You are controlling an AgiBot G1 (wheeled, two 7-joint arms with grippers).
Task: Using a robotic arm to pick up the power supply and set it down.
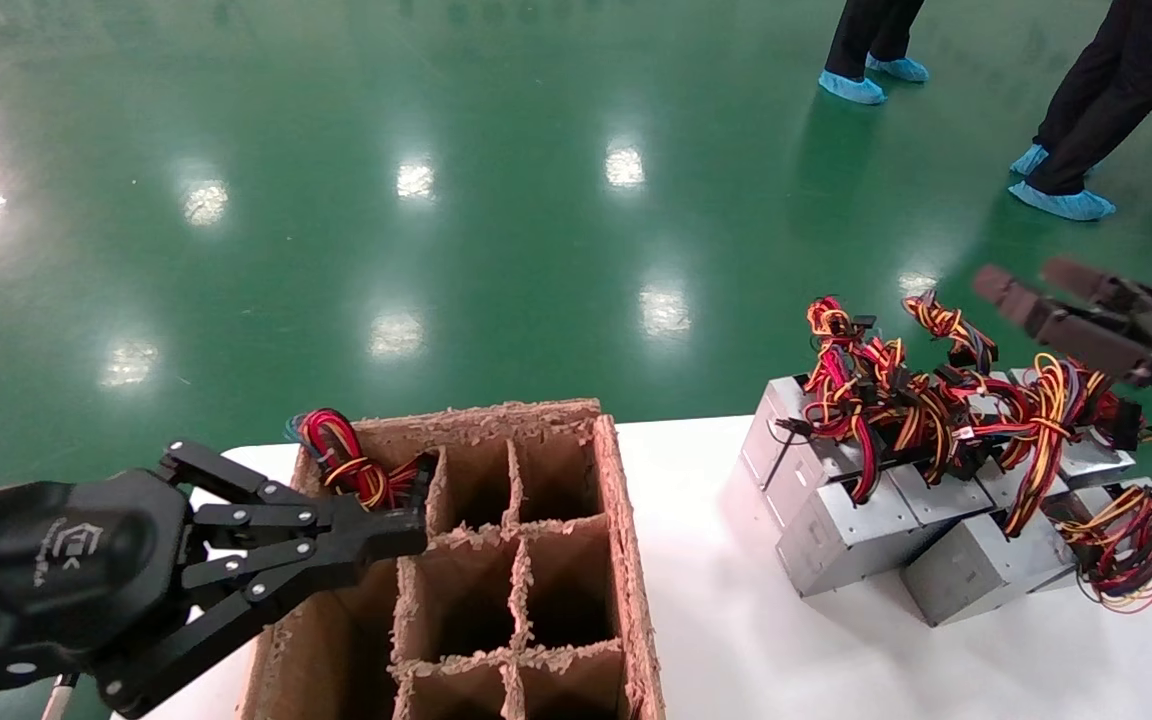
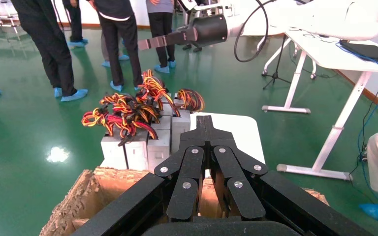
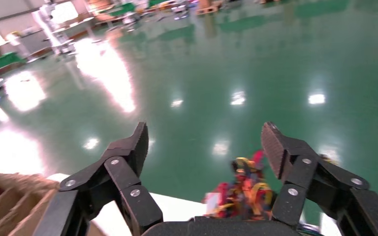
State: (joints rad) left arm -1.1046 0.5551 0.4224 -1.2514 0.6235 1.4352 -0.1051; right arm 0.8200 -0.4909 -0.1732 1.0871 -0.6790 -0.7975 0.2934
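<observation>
Several silvery-grey power supplies (image 1: 856, 530) lie piled on the right of the white table (image 1: 716, 620), their red, yellow and black wires tangled on top. My right gripper (image 1: 1026, 276) hangs open in the air above the pile's far right side, holding nothing. The right wrist view shows its fingers (image 3: 137, 143) wide apart, with the wires (image 3: 246, 191) below them. My left gripper (image 1: 418, 530) is shut and empty, its tips over the brown cardboard divider box (image 1: 626, 560). In the left wrist view its tips (image 2: 205, 123) point toward the pile (image 2: 138, 147).
One bundle of wires (image 1: 346, 462) sits in the divider box's far-left cell; the other cells look dark. People in blue shoe covers (image 1: 1061, 200) stand on the green floor beyond the table. Another white table (image 2: 325, 54) stands off to the side.
</observation>
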